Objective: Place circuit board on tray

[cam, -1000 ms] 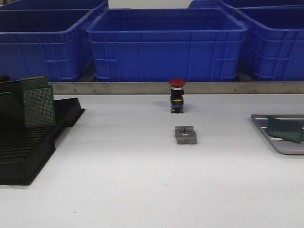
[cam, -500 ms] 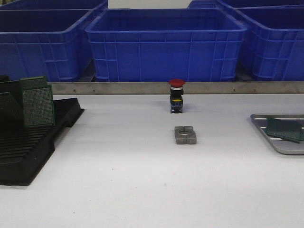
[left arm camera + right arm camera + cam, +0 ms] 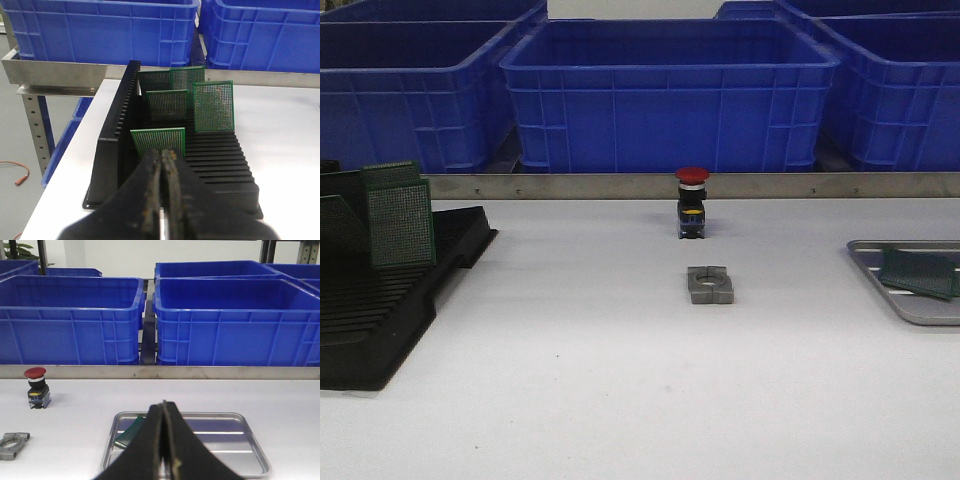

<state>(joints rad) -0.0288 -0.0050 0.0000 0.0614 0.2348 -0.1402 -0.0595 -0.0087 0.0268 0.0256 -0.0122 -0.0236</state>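
Tray: the tray (image 3: 920, 308) lies at the table's right edge, partly cut off in the front view; the right wrist view shows it whole (image 3: 240, 420), flat and smooth.
Board on tray: one green board (image 3: 918, 272) already lies on the tray, slightly tilted, its far end hidden by the right gripper in the wrist view (image 3: 131, 434).
Rack: the black rack (image 3: 380, 310) sits at the table's left, well apart from the tray.
Boards in rack: five boards stand upright in its slots in the left wrist view, the nearest (image 3: 157, 141) just beyond the left fingertips.
Left gripper: the left gripper (image 3: 163, 156) is closed, finger against finger, with nothing between them; it hangs just short of the rack's near end.
Right gripper: the right gripper (image 3: 163, 406) is likewise pressed closed and empty, poised in front of the tray.
Done: one board looks delivered.
Left: if more are wanted, the rack boards wait untouched; the next likely step is the left fingers parting to take the nearest one.
Other items: a red push-button (image 3: 692, 202) and a grey bracket (image 3: 710, 284) sit mid-table, clear of both.
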